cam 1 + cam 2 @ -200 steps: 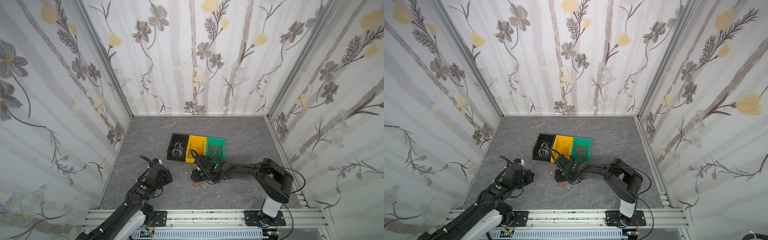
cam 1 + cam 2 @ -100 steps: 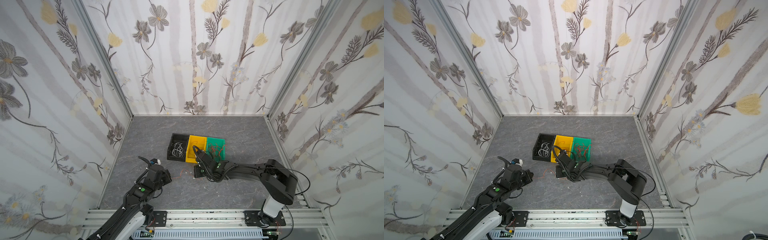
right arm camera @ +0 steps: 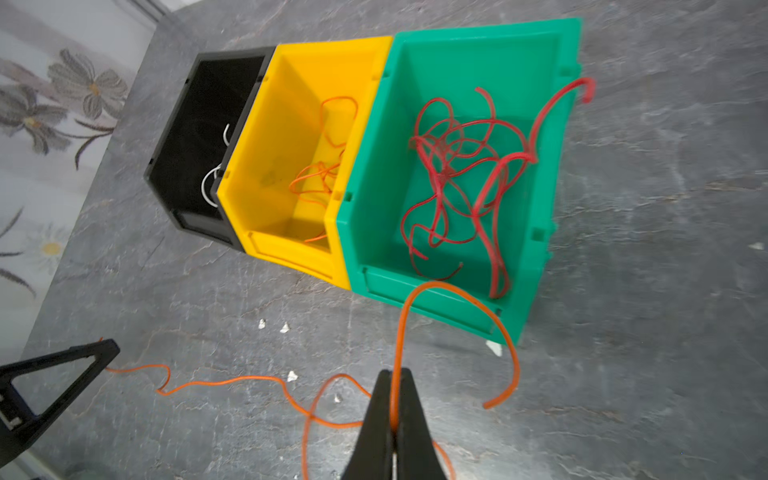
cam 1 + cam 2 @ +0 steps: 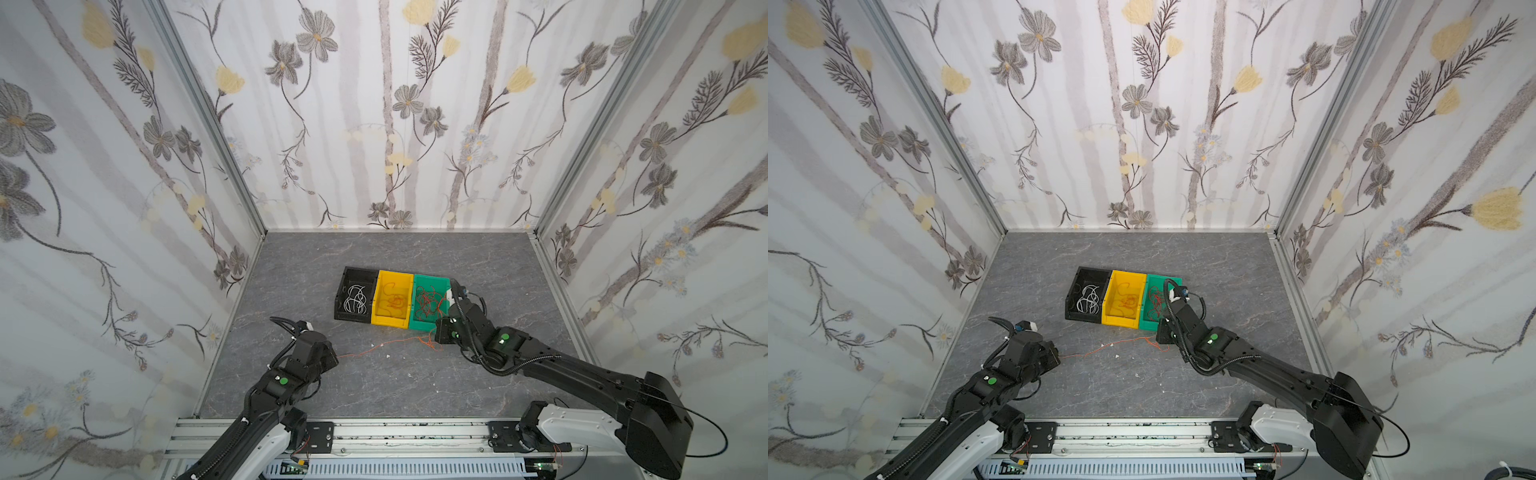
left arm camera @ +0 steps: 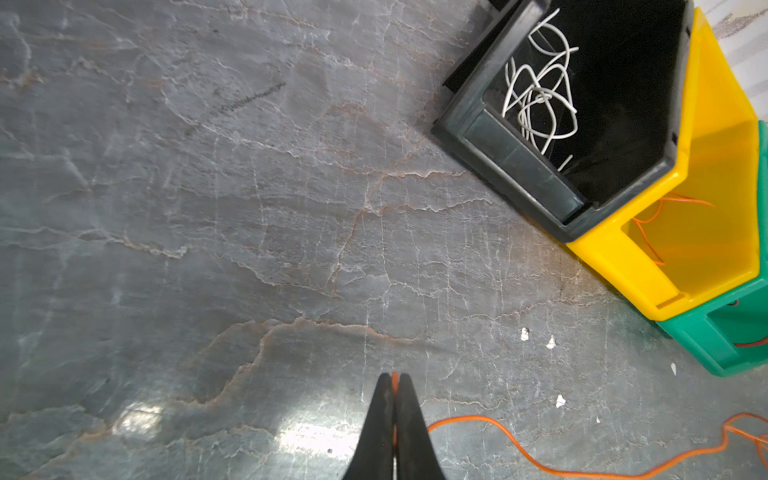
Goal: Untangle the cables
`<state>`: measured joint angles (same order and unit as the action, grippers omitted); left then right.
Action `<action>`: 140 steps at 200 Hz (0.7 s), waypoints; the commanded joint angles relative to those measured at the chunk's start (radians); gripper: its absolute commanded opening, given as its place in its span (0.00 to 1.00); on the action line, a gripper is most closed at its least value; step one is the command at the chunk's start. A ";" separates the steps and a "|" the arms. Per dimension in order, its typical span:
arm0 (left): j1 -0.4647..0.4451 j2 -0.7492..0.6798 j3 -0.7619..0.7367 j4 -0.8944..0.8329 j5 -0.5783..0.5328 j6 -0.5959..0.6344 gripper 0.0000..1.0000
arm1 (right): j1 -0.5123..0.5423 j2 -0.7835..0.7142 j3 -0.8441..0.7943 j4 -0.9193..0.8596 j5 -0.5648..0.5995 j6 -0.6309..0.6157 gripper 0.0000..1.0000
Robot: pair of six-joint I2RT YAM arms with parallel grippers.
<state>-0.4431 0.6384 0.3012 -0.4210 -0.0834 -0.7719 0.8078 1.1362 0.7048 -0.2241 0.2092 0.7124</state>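
Left hand (image 5: 394, 377) and right hand (image 3: 392, 373), both pinched shut on 1 thin curly orange wire (image 3: 432, 284), hold its ends apart across the grey marbled table (image 4: 374, 257), likely to open its loops.

We've got one thin orange cable (image 3: 436, 284) pinched in our left gripper (image 5: 394, 376) and right gripper (image 3: 392, 374), curling slack between them; red cables (image 3: 457, 166) tangled just past the right one.
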 commanded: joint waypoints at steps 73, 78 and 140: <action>0.004 -0.022 0.032 -0.035 -0.049 -0.010 0.00 | -0.215 -0.276 -0.095 -0.195 0.029 -0.053 0.00; 0.004 -0.019 0.033 -0.025 -0.039 -0.010 0.00 | -0.215 -0.279 -0.095 -0.191 0.015 -0.056 0.00; 0.003 0.108 0.184 0.096 0.146 0.064 0.00 | -0.211 -0.247 0.005 -0.102 -0.225 -0.104 0.00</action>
<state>-0.4397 0.6930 0.4129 -0.4110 -0.0273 -0.7589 0.5945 0.8780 0.6559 -0.3817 0.0917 0.6422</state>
